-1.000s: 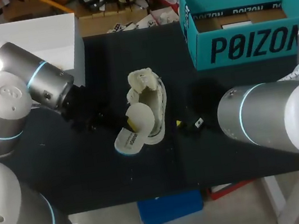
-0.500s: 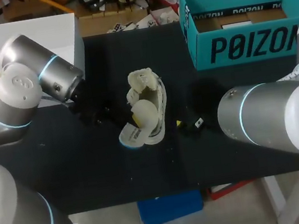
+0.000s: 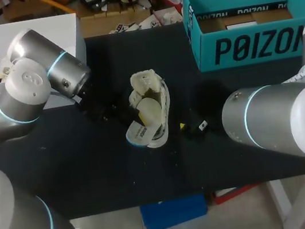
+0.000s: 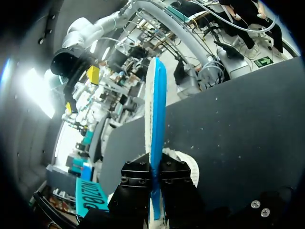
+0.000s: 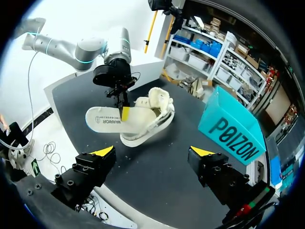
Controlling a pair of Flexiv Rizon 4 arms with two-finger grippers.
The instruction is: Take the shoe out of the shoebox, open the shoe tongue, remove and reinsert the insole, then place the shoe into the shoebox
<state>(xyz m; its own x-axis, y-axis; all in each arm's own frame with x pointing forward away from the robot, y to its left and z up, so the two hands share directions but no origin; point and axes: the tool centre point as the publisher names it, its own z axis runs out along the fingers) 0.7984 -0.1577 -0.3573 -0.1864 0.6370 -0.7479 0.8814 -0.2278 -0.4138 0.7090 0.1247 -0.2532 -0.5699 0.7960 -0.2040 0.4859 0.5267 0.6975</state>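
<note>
Black tabletop (image 3: 92,176) filled the head view, with the teal shoebox (image 3: 252,46) at its far right corner, no shoe in it; the pale shoe (image 3: 153,100) lay near the middle, well apart from that box, its length running from far to near; the insole (image 3: 138,134) stuck out of the shoe's near end, slanting toward the left arm's side; the left tool (image 3: 125,117) met the insole from the left, while the right tool (image 3: 192,125) sat just beside the shoe on the other side, touching nothing.

Seen from the left wrist, the insole (image 4: 155,119) stood edge-on, white with a blue face, pinched between the left tool's two fingers and reaching well ahead of them; part of the shoe (image 4: 186,162) showed beneath.

Seen from the right wrist, the right tool's fingers were spread wide and empty; the shoe (image 5: 150,119) lay ahead of them, and the insole (image 5: 105,119) reached from its opening toward the left arm.

Reinserting seemed the step in hand; the insole's long axis lay only roughly along the shoe's, so the left arm, the nearer one, would likely need to swing it in line before pushing it toward the toe.
</note>
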